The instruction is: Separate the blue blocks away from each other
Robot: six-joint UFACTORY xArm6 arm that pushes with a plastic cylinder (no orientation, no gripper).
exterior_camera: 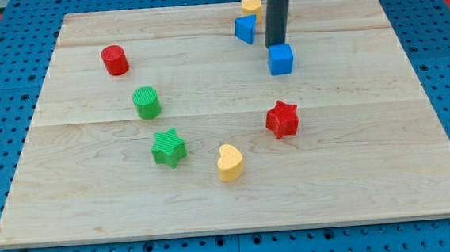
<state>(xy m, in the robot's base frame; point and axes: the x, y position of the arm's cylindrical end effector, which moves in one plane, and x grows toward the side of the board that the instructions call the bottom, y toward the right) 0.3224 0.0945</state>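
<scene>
A blue cube (281, 59) sits on the wooden board at the upper middle-right. A blue triangular block (244, 29) lies a short way up and to the left of it, just below a yellow block (251, 6) near the board's top edge. My dark rod comes down from the view's top, and my tip (276, 44) ends right behind the blue cube's top edge, between the two blue blocks and closer to the cube. Whether the tip touches the cube cannot be told.
A red cylinder (115, 60) is at the upper left. A green cylinder (147, 102) and a green star (168, 147) are left of centre. A yellow heart (230, 162) and a red star (282, 119) lie below the cube. The wooden board (371, 171) sits on a blue pegboard.
</scene>
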